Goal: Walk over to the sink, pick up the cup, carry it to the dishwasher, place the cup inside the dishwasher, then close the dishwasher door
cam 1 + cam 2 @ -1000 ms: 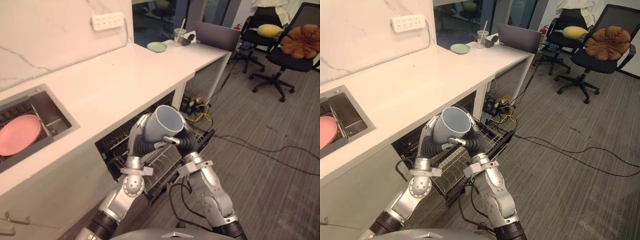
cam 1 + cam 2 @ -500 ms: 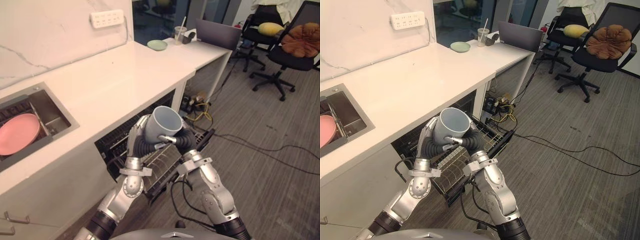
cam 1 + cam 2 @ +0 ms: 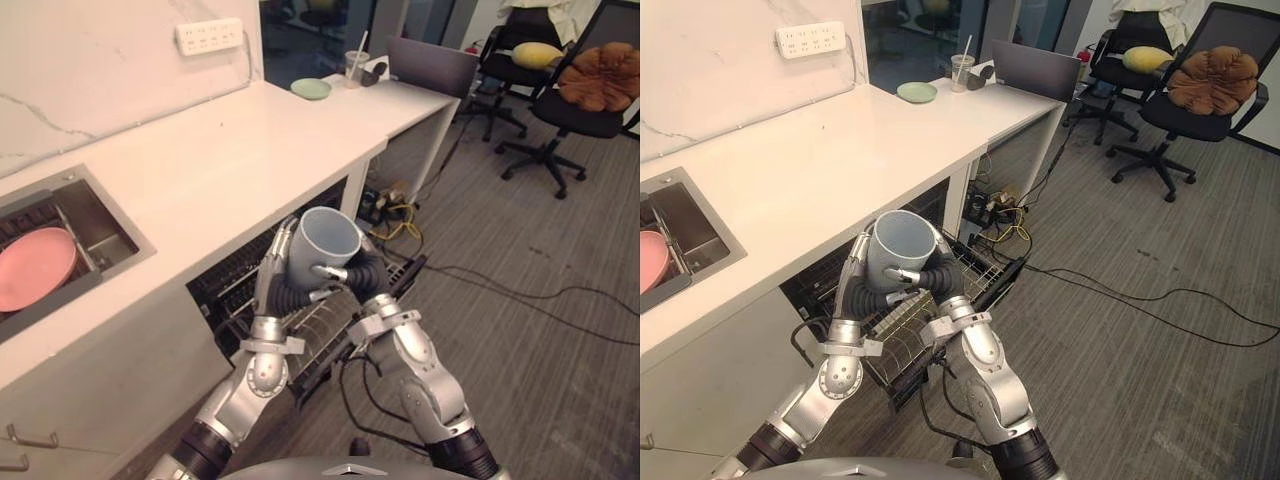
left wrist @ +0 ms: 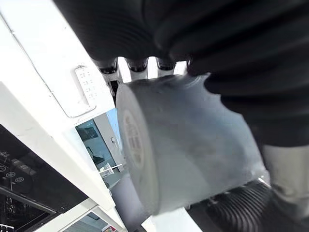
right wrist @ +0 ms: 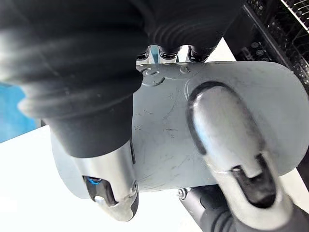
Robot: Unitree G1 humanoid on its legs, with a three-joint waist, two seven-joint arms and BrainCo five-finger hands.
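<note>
A pale blue-grey cup (image 3: 328, 242) is held in the air between my two hands, tilted, with its mouth up and toward the room. My left hand (image 3: 274, 268) lies flat against its left side with straight fingers (image 4: 137, 65). My right hand (image 3: 368, 276) grips its right side, and the thumb (image 5: 227, 145) presses across the cup (image 5: 164, 130). Below the cup stands the open dishwasher under the counter, its wire rack (image 3: 902, 338) pulled out.
A sink (image 3: 105, 238) with a pink plate (image 3: 35, 270) is set in the white counter (image 3: 220, 160) at the left. A green saucer (image 3: 312, 89), a straw cup (image 3: 356, 66) and a laptop (image 3: 432, 65) sit at the far end. Cables (image 3: 400, 222) and office chairs (image 3: 590, 90) are on the right.
The cup stays between both hands over the rack, shifted only slightly left. My right forearm has swung a little outward, and the whole view has shifted a bit.
</note>
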